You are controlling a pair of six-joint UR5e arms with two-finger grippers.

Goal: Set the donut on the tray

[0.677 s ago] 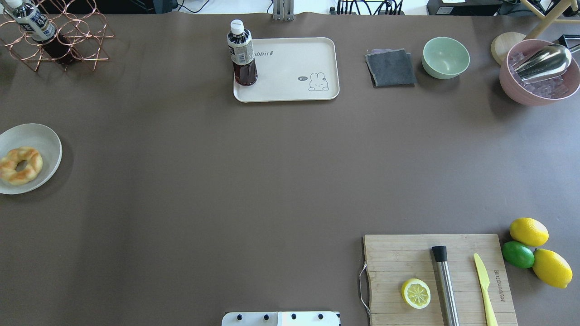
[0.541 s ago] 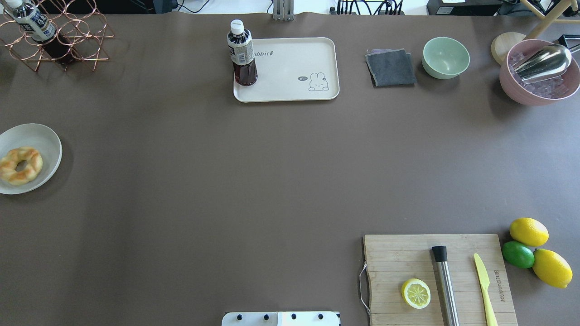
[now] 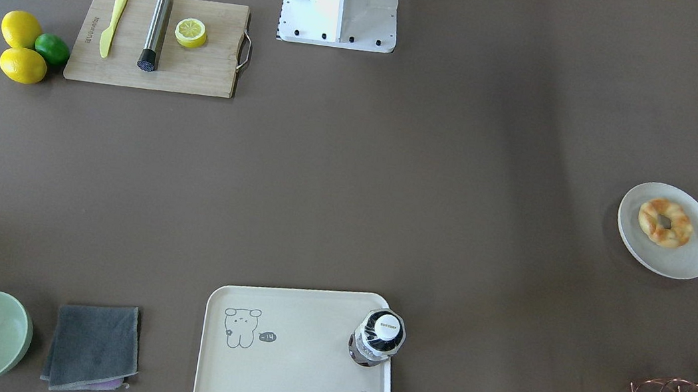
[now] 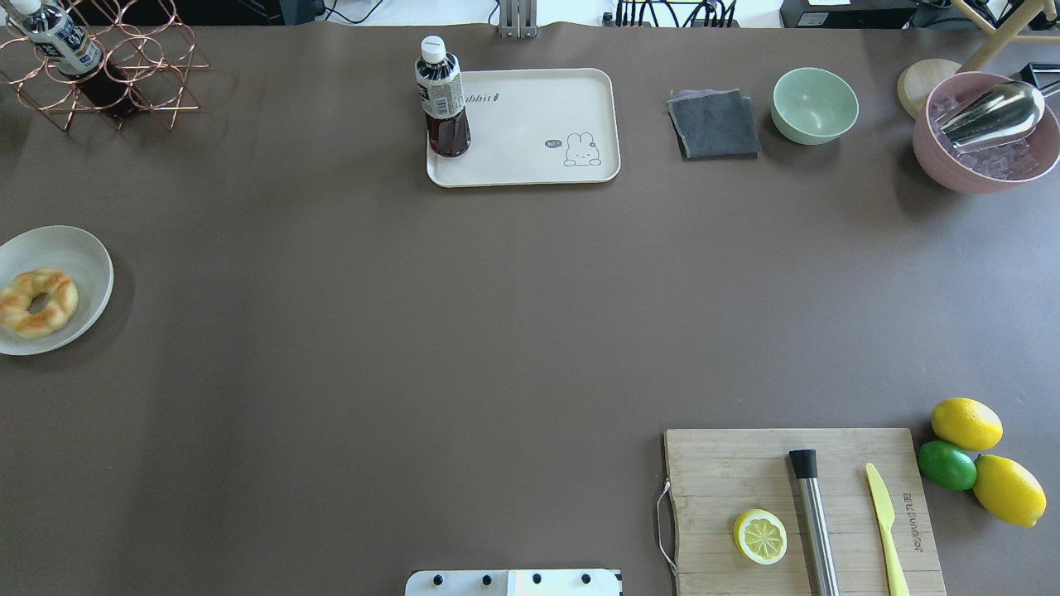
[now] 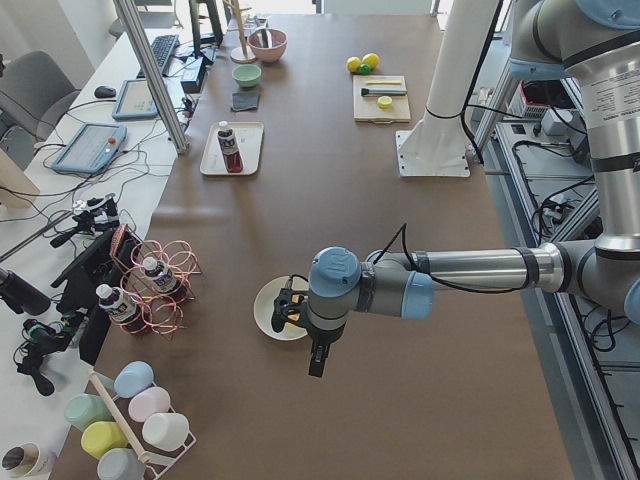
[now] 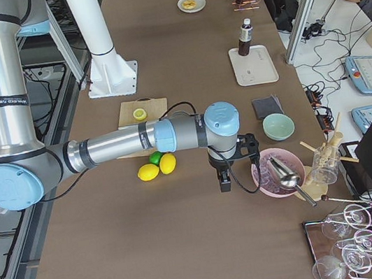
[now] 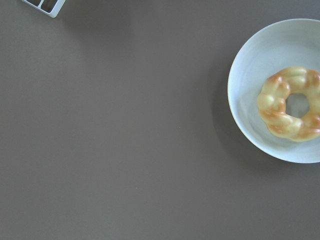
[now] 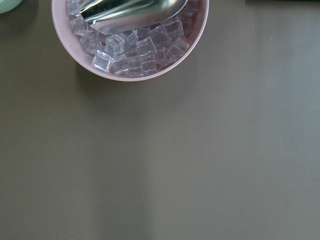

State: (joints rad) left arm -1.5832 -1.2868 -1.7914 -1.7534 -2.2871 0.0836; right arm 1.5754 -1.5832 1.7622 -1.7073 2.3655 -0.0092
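Left pincer (image 5: pixel 316 366): hung near the plate (image 7: pixel 245 100), open. Judged as a standstill; not centred over the donut (image 7: pixel 292 104) on that plate.

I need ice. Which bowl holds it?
The pink bowl, with ice cubes and a metal scoop in it; the green bowl is empty.

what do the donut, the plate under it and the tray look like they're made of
Donut: glossy yellow with orange-brown patches; could be real pastry or a plastic replica.
Plate: smooth, matte, pale grey-white; likely ceramic or melamine.
Tray: matte cream with a printed rabbit and a raised rim; probably plastic or melamine.
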